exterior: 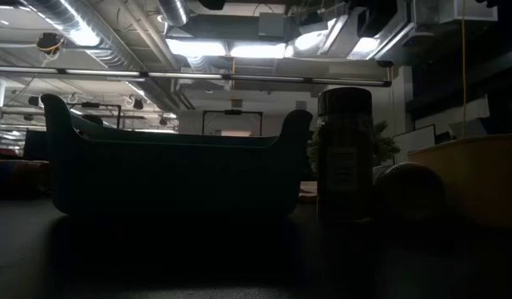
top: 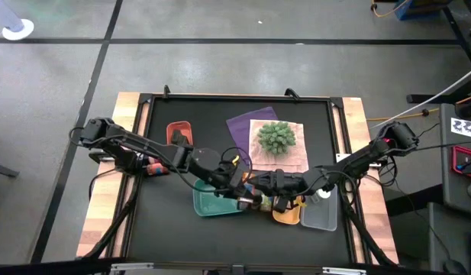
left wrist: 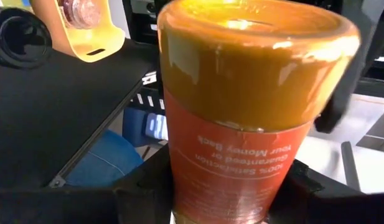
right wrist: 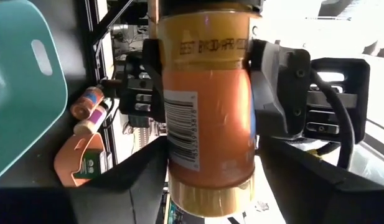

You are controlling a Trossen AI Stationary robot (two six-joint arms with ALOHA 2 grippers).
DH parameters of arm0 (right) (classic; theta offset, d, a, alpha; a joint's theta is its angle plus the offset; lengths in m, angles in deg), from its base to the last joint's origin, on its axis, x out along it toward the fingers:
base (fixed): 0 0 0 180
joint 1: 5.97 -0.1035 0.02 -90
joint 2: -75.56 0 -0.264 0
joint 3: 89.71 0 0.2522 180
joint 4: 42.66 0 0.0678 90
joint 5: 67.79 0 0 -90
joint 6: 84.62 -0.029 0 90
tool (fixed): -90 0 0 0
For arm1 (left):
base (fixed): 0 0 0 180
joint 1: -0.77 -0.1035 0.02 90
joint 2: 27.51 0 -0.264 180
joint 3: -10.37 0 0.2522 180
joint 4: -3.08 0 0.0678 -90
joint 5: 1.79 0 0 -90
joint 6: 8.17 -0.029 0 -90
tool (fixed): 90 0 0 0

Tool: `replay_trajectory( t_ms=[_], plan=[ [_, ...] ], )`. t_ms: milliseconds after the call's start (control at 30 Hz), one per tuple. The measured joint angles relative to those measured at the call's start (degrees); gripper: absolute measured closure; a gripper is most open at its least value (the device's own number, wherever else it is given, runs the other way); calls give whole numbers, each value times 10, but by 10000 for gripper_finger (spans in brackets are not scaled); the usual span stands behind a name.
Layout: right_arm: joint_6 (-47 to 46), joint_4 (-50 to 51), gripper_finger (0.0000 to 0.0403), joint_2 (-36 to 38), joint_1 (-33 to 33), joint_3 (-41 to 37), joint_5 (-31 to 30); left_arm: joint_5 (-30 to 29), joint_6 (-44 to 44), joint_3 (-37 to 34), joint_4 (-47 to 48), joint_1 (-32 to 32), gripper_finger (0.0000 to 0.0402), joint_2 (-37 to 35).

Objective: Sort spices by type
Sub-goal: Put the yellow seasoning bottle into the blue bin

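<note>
The jar (left wrist: 248, 112) has an orange label. Its white words sit upside down and say "100% Satisfaction Guaranteed or Your Money Back". In the right wrist view, the jar has dark stamped letters near the top, starting "BEST BY", and a white barcode (right wrist: 182, 127) with tiny numbers.

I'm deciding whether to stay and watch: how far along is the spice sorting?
Partly done. A white-capped jar seems to lie in the clear tray. In hand: the left gripper grips an amber jar in mid-air, with the right gripper at its other end. Left: at least one dark jar stands on the table beside the teal tray.
</note>
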Motion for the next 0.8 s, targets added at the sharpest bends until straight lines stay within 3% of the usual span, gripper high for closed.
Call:
replay_trajectory(
  t_ms=[300, 433, 800],
  plan=[
    [-1, 15, 231, 0, 0, 0, -3, 0, -1, 0, 4, 0, 233, 0],
    [-5, 18, 238, 0, 0, 1, -4, -17, -20, 0, 5, 0, 226, 0],
    [-133, 76, 240, 0, 0, 0, -5, -51, -98, -1, 53, 0, 151, 0]
  ],
)
